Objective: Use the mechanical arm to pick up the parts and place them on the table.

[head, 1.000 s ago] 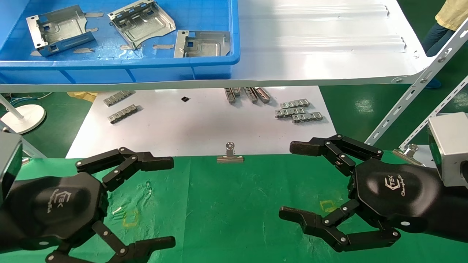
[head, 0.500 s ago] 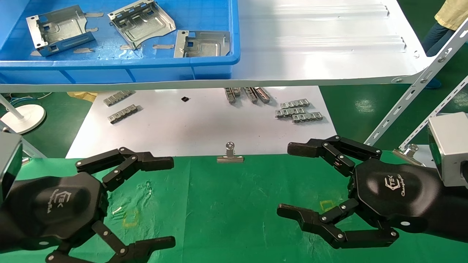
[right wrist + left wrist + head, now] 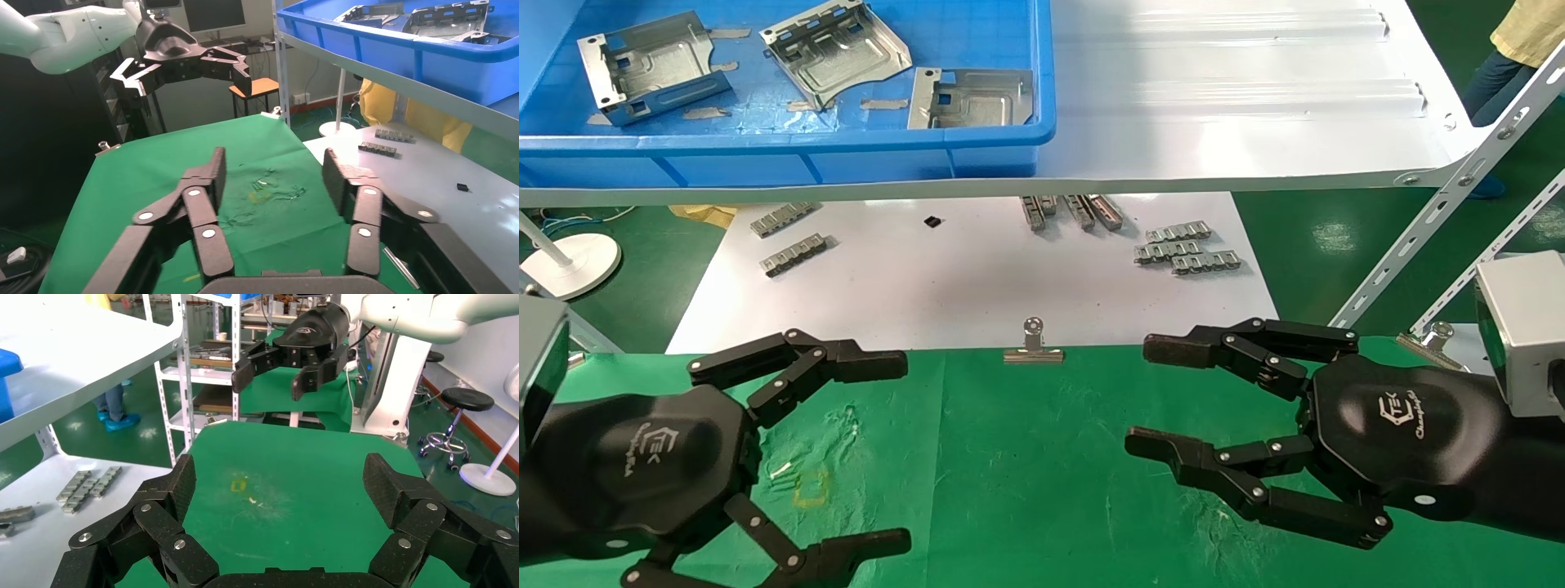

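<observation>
My right gripper (image 3: 1136, 396) just narrowed its empty fingers a bit over the green tabletop (image 3: 1026, 457), left gripper (image 3: 903, 449) parked wide open, parts (image 3: 834, 53) still up in the blue crate (image 3: 789, 151).

Three silver brackets (image 3: 825, 53) lie in the blue crate (image 3: 789, 147) at eleven o'clock. Both open grippers, left (image 3: 878, 449) and right (image 3: 1152, 396), hover over the green cloth table (image 3: 1026, 474).

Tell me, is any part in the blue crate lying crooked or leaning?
Yes. The middle part sits turned at an angle to its neighbours. The right part lies against the blue crate at its front wall. Both grippers are open above the table.
</observation>
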`<action>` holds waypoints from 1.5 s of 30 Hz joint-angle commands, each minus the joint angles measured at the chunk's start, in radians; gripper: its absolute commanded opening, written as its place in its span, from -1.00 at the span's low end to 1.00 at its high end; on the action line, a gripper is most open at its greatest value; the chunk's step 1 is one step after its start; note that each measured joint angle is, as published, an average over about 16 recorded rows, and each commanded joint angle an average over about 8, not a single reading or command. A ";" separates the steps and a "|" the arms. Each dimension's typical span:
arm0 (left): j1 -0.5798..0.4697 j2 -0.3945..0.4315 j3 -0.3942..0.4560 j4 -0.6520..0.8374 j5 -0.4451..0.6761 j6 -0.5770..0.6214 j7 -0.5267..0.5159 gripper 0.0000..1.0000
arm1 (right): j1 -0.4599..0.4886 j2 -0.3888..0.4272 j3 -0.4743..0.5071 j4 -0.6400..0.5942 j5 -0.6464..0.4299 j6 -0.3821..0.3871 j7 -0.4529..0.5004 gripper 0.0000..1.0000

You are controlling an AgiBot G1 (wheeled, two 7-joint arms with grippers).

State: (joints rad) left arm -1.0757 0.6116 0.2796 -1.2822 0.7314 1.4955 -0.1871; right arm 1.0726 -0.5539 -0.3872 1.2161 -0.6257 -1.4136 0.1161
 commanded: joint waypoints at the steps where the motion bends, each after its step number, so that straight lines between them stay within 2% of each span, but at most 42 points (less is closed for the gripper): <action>1: 0.000 0.000 0.000 0.000 0.000 0.000 0.000 1.00 | 0.000 0.000 0.000 0.000 0.000 0.000 0.000 -1.00; 32: -0.013 -0.005 -0.008 -0.002 -0.004 -0.004 0.001 1.00 | 0.000 0.000 0.000 0.000 0.000 0.000 0.000 -1.00; 35: -0.063 -0.017 -0.026 -0.006 -0.001 -0.023 -0.004 1.00 | 0.000 0.000 0.000 0.000 0.000 0.000 0.000 -1.00; 38: -0.162 -0.017 -0.037 0.002 0.041 -0.077 -0.014 1.00 | 0.000 0.000 0.000 0.000 0.000 0.000 0.000 -1.00; 41: -0.295 0.016 -0.016 0.044 0.136 -0.153 -0.034 1.00 | 0.000 0.000 0.000 0.000 0.000 0.000 0.000 -1.00; 45: -0.495 0.110 0.060 0.177 0.324 -0.252 -0.067 1.00 | 0.000 0.000 0.000 0.000 0.000 0.000 0.000 -1.00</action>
State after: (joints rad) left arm -1.5703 0.7323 0.3548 -1.0658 1.0695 1.2562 -0.2564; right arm 1.0726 -0.5539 -0.3873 1.2160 -0.6257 -1.4136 0.1160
